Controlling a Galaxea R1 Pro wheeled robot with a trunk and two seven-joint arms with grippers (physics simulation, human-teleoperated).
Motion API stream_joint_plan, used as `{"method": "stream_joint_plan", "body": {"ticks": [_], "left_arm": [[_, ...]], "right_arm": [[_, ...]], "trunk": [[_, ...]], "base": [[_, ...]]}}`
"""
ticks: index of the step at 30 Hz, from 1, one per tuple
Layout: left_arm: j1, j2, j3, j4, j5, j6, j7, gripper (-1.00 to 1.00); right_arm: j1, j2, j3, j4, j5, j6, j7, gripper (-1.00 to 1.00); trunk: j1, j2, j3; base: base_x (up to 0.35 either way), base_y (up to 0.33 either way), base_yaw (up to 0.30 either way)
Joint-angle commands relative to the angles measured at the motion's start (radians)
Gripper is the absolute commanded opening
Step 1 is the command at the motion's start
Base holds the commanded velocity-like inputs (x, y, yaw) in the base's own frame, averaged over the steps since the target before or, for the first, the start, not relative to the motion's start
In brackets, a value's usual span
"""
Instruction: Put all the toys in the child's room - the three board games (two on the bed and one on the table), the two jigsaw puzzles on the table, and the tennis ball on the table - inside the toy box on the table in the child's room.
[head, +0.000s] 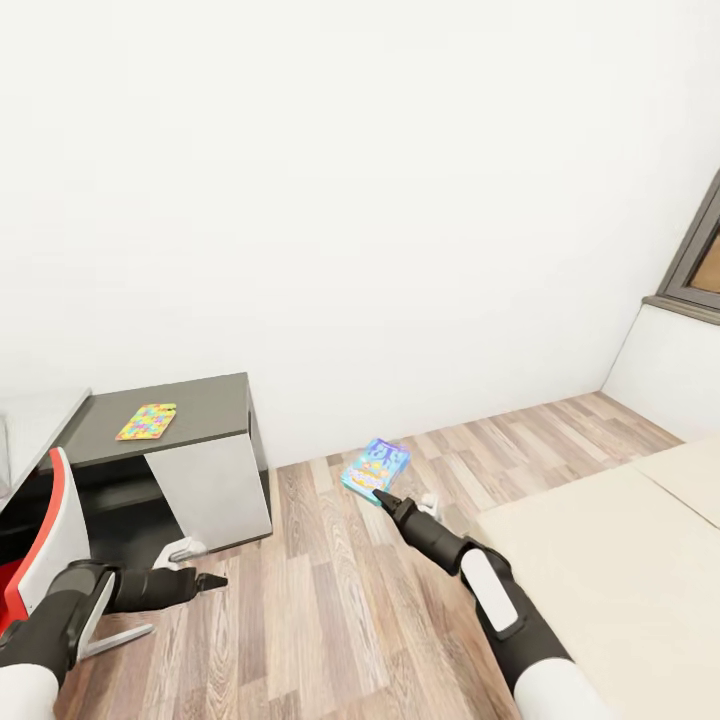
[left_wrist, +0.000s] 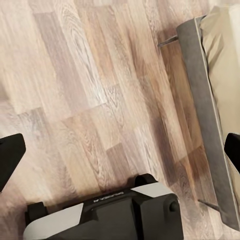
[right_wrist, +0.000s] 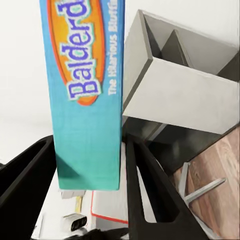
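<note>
A blue-green board game (head: 376, 467) with "Balderdash" lettering (right_wrist: 87, 95) hangs above the wood floor. My right gripper (head: 386, 497) is shut on its lower edge, and its black fingers (right_wrist: 150, 190) press both faces of the box. A jigsaw puzzle (head: 147, 421) lies flat on the dark grey section of the table (head: 200, 400). My left gripper (head: 205, 581) hovers low over the floor in front of the table. It is open, with its fingertips (left_wrist: 9, 159) far apart and nothing between them. The bed (head: 620, 560) is at the right. The toy box and the tennis ball are out of view.
A red and white chair (head: 45, 540) stands by my left arm, beside the table's white cabinet panel (head: 215, 490). The bed's dark grey frame (left_wrist: 200, 100) runs along the floor near my base (left_wrist: 115, 215). Wood floor (head: 330, 600) lies between table and bed, with a window frame (head: 700, 260) at the far right.
</note>
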Motion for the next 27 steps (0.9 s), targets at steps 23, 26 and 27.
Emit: {"method": "stream_joint_plan", "body": {"ticks": [23, 26, 27], "left_arm": [[-0.526, 0.110, 0.008, 0.099, -0.005, 0.252, -0.022, 1.00], [-0.533, 0.128, 0.008, 0.101, -0.004, 0.253, -0.024, 1.00], [-0.534, 0.136, 0.009, 0.102, -0.004, 0.253, -0.024, 1.00]], "right_arm": [[-0.490, 0.064, -0.009, -0.002, -0.119, 0.322, -0.307, -1.00], [-0.495, 0.064, -0.009, -0.003, -0.134, 0.323, -0.310, -1.00], [-0.496, 0.064, -0.009, -0.004, -0.136, 0.324, -0.310, -1.00]], "trunk": [[0.001, -0.002, -0.002], [0.001, -0.002, -0.002], [0.001, -0.002, -0.002]], "base": [[0.000, 0.000, 0.000], [0.000, 0.000, 0.000], [0.000, 0.000, 0.000]]}}
